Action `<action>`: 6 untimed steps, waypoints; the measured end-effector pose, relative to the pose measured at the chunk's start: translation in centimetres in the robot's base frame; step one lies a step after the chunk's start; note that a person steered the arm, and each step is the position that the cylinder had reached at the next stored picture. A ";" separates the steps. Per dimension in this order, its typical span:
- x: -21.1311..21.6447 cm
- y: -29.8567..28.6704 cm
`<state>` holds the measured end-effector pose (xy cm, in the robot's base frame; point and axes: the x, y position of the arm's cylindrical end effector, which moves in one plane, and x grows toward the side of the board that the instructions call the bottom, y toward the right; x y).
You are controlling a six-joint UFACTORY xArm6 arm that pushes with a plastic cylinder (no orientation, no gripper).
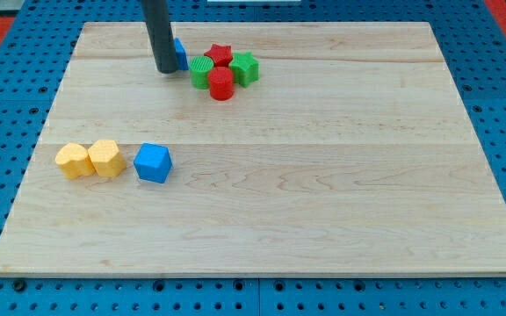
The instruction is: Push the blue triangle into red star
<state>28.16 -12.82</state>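
Note:
The blue triangle (181, 54) sits near the view's top, mostly hidden behind my rod; only its right edge shows. My tip (166, 69) rests on the board right against the triangle's left side. The red star (219, 54) lies just to the triangle's right, a small gap between them, at the top of a tight cluster.
Around the red star are a green cylinder (202, 73), a red cylinder (221, 84) and a green star (244, 68). At the view's left lie two yellow blocks (75, 161) (106, 158) and a blue cube (153, 162). The wooden board (323, 202) ends at a blue pegboard.

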 end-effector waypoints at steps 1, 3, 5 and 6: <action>-0.3 -7.0; -3.9 -7.1; -4.6 -4.1; -3.7 1.4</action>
